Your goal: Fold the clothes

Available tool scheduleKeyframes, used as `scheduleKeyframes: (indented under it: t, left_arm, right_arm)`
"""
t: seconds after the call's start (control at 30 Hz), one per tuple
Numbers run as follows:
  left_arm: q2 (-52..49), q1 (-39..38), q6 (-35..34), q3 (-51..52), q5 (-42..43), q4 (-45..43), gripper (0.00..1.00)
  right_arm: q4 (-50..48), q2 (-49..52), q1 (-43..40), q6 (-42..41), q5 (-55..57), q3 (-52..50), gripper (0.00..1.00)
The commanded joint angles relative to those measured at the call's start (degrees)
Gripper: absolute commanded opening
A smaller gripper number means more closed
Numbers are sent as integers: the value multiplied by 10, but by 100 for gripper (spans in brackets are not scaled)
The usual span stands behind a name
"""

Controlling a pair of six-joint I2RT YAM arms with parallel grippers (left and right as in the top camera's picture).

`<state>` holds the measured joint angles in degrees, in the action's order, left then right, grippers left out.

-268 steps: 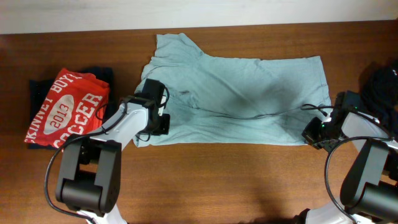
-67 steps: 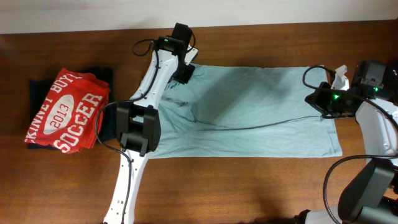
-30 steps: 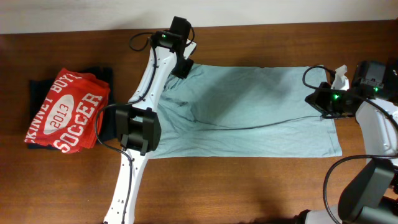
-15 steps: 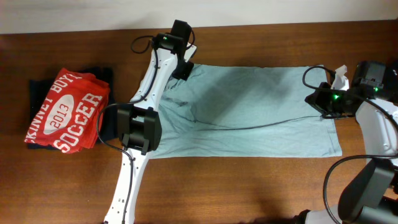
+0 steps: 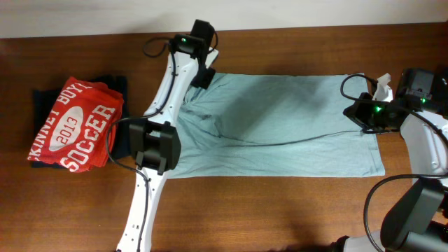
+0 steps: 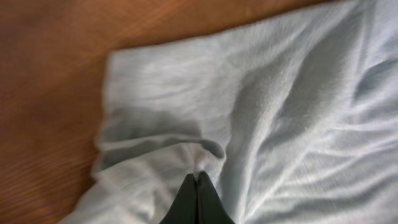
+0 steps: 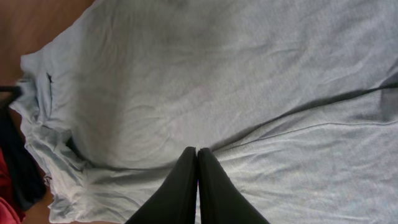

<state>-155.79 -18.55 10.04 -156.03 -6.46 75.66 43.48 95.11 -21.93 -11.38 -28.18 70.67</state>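
Note:
The clothes, a pale grey-blue t-shirt point(image 5: 280, 119), lie spread flat across the wooden table point(image 5: 280, 210). My left arm reaches out to the shirt's far left corner, where the left gripper point(image 5: 205, 75) is shut. In the left wrist view the left gripper point(image 6: 198, 177) pinches a small raised fold of the shirt point(image 6: 280, 93). My right gripper point(image 5: 360, 115) sits at the shirt's right edge. In the right wrist view the right gripper point(image 7: 197, 151) is shut above the shirt point(image 7: 217, 74), with nothing between its tips.
A folded red t-shirt with white lettering point(image 5: 73, 126) lies on a dark garment point(image 5: 115, 84) at the table's left end. A pale wall strip point(image 5: 280, 14) runs along the far table edge, close behind the left gripper.
The left gripper has shut on the fabric at the shirt's far left corner, after moving there from the shirt's near left side. The right arm and the shirt's outline have also moved.

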Motion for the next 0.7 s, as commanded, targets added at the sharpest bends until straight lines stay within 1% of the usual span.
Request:
scheduleKeyframes:
  t: [0.0, 0.13, 0.27, 0.37, 0.5, 0.67]
  left_arm:
    - [75, 13, -1, -18, -13, 2, 0]
    - [79, 15, -1, -18, -5, 28, 0]
    - [79, 14, -1, -18, 46, 70, 0]
    - [81, 14, -1, -18, 68, 106, 1]
    - [83, 14, -1, -18, 79, 150, 0]
    - [85, 14, -1, -18, 89, 183, 1]
  right_arm:
    - [2, 1, 0, 5, -5, 13, 8]
    - [2, 1, 0, 5, -5, 13, 8]
    - [2, 1, 0, 5, -5, 13, 7]
    - [2, 1, 0, 5, -5, 13, 8]
    - [2, 1, 0, 5, -5, 13, 8]
    - [2, 1, 0, 5, -5, 13, 7]
